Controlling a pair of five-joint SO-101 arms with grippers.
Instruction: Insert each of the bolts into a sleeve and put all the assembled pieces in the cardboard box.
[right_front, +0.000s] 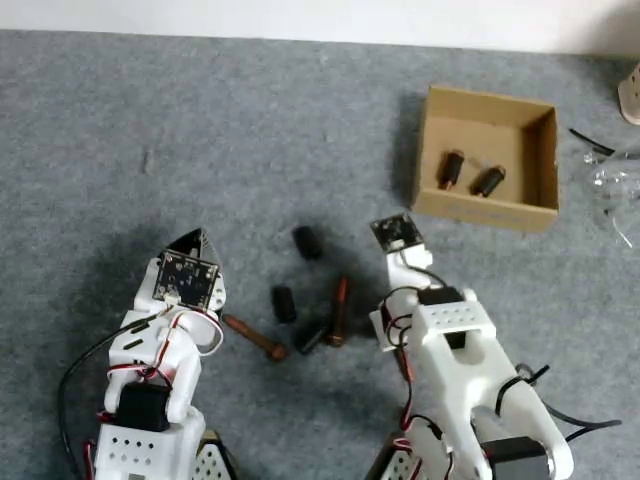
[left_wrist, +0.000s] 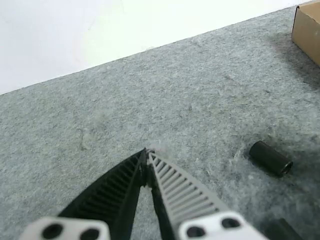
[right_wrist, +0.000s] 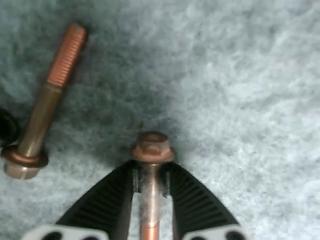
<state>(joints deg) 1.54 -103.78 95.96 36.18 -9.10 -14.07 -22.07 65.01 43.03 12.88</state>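
So the right gripper was clamped on a coppery flange bolt just under the head, over the grey mat by a loose bolt, decent hold imo for stiff, slick, heavyish metal, while the left gripper sat closed, empty.

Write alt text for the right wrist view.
The right tool is shut on a copper-coloured bolt by the shank, close to its hex head, over grey felt. A second bolt lies loose on the felt nearby.
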